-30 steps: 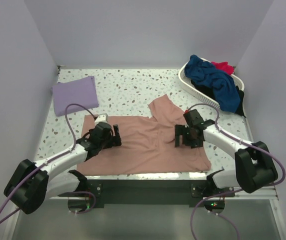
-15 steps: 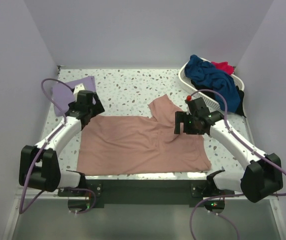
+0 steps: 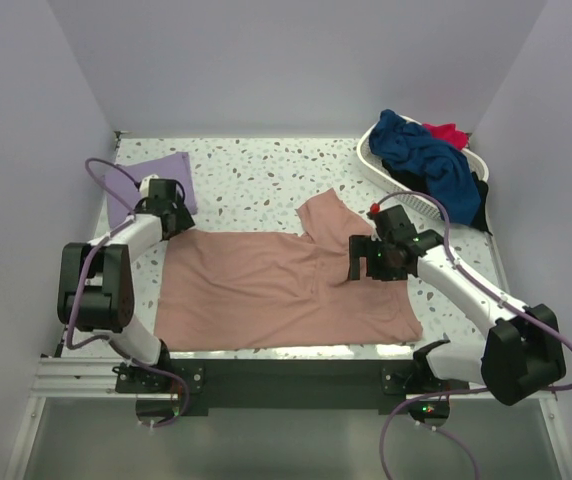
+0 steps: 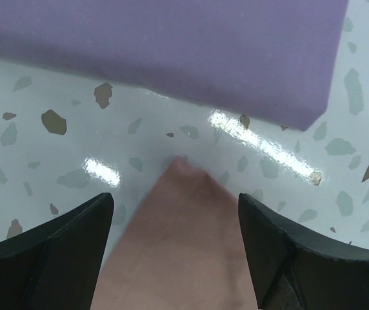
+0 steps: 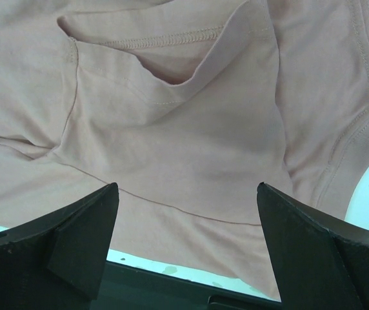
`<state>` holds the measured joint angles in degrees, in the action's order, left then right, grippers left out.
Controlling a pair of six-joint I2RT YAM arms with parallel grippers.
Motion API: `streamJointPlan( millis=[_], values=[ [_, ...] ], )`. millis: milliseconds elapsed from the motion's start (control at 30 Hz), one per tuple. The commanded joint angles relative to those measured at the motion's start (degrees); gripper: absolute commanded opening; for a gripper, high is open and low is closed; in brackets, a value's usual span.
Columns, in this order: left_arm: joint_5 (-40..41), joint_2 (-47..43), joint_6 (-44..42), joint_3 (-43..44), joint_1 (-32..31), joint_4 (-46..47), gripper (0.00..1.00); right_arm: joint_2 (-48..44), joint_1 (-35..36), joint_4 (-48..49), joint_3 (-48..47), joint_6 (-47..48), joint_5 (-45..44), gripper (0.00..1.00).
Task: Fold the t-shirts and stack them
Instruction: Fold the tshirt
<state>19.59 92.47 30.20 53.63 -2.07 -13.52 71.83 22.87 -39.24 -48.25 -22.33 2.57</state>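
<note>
A dusty-pink t-shirt (image 3: 276,285) lies spread flat across the near half of the table, one sleeve (image 3: 326,215) sticking out toward the back. A folded lavender t-shirt (image 3: 146,185) lies at the far left. My left gripper (image 3: 171,222) hovers open at the pink shirt's far-left corner. In the left wrist view that corner (image 4: 191,245) sits between the black fingers (image 4: 62,245), with the lavender t-shirt (image 4: 171,51) just beyond. My right gripper (image 3: 356,262) is open above the pink shirt's right side. The right wrist view shows wrinkled pink cloth (image 5: 184,129) under its spread fingers (image 5: 326,252).
A white slatted basket (image 3: 374,165) stands at the back right, holding a navy t-shirt (image 3: 426,160), a red one (image 3: 448,132) and a black one (image 3: 479,200). Grey walls close in the speckled table (image 3: 256,170) on three sides.
My left arm swung from the pink shirt's left middle out to its far-left corner beside the lavender shirt. The right gripper shifted slightly over the shirt's right side.
</note>
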Motion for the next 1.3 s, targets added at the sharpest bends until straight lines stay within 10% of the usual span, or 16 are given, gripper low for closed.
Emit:
streamJointPlan(
  millis=[0, 633, 1267],
  values=[
    [-1.5, 2.5, -1.5, 2.4, 0.5, 4.1, 0.81, -2.0, 0.1, 1.9, 0.5, 1.2, 1.3, 0.91],
    [-2.1, 8.2, -0.8, 4.5, 2.1, 4.8, 0.71, -2.6, 0.1, 2.3, 1.8, 1.1, 1.7, 0.92],
    [-0.8, 8.6, -2.2, 6.1, 2.1, 4.0, 0.32, 0.8, 0.0, 3.4, -2.2, 2.8, 0.6, 0.92]
  ],
)
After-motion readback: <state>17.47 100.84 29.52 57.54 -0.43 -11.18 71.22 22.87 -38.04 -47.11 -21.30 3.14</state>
